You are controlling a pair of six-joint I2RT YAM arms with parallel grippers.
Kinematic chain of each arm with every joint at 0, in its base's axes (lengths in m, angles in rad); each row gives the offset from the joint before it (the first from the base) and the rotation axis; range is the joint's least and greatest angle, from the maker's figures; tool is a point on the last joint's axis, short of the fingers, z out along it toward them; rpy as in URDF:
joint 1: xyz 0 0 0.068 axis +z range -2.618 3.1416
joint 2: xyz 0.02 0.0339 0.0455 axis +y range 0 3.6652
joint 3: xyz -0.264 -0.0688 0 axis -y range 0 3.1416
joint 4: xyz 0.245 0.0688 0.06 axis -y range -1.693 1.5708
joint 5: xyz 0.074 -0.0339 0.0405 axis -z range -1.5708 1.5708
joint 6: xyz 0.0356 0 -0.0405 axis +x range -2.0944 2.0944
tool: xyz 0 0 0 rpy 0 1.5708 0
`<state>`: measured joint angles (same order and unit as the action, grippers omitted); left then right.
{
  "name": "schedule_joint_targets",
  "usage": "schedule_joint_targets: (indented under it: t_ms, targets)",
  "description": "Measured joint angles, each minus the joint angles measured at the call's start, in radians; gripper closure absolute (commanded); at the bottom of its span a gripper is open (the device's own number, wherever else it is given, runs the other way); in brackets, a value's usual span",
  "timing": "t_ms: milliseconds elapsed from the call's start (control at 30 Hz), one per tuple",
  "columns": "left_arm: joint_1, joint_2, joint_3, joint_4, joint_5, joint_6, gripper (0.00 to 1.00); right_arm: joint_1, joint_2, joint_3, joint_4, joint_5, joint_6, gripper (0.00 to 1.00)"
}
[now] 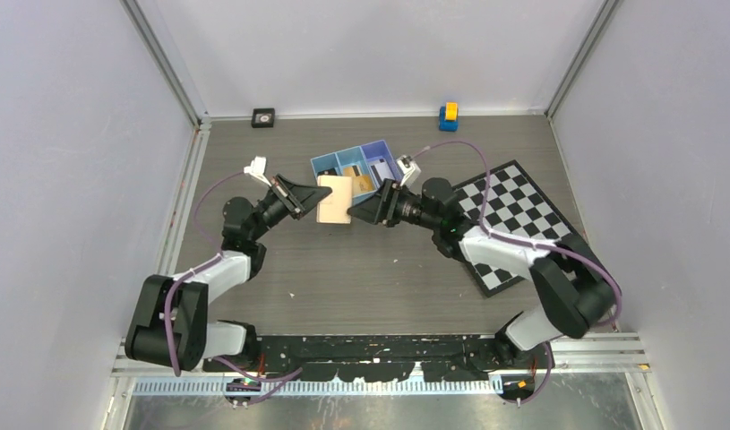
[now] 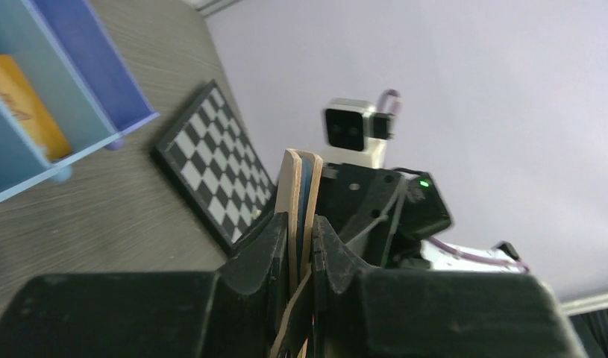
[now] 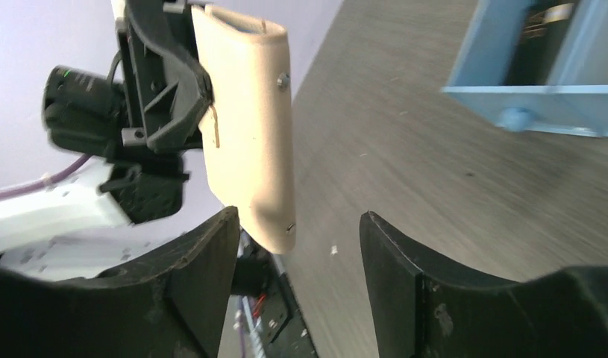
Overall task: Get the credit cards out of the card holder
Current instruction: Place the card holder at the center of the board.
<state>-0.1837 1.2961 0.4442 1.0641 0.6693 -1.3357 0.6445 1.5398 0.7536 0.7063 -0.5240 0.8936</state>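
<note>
Right wrist view, close in: the right gripper (image 3: 299,224) has its fingers spread wide with nothing between them but air. Just ahead, and off toward its left-hand finger, hangs the card holder (image 3: 248,127), lifted clear of the table (image 3: 405,194). Its long axis stands nearly upright across the gap, its lower corner dipping level with the fingertips. Behind it, the left gripper (image 2: 301,235) pinches the holder by one edge. From that wrist, the two tan leaves show edge-on with a bluish strip between them, likely one of the credit cards (image 2: 308,186). The free right arm looks best placed for the next pull, and it would need to shift across to meet that strip rather than the leather. Farther back sits the blue tray (image 1: 330,161) with cards in it, and the checkerboard (image 1: 522,215) lies off to the right.
</note>
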Motion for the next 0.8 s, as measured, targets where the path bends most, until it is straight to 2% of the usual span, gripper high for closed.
schedule_joint_targets:
  t_ms: [133,267,400,633,667,767,800]
  targets:
    - [-0.027,-0.007,0.000,-0.129,-0.058,0.084,1.00,-0.004,-0.138,-0.003,-0.217,0.203,-0.089,0.34]
    - [-0.127,0.005,0.010,-0.274,-0.146,0.190,1.00,-0.028,-0.280,-0.019,-0.335,0.400,-0.137,0.35]
    - [-0.237,0.097,0.072,-0.351,-0.193,0.270,1.00,-0.042,-0.378,-0.028,-0.433,0.575,-0.176,0.36]
    - [-0.277,0.327,0.125,-0.354,-0.217,0.296,1.00,-0.043,-0.474,-0.095,-0.459,0.671,-0.208,0.36]
    - [-0.277,0.362,0.130,-0.351,-0.217,0.295,0.95,-0.043,-0.474,-0.095,-0.460,0.678,-0.210,0.34]
    - [-0.277,0.428,0.145,-0.360,-0.217,0.294,0.63,-0.043,-0.474,-0.095,-0.463,0.683,-0.214,0.31]
    - [-0.277,0.433,0.151,-0.376,-0.217,0.298,0.56,-0.043,-0.474,-0.095,-0.463,0.683,-0.216,0.31]
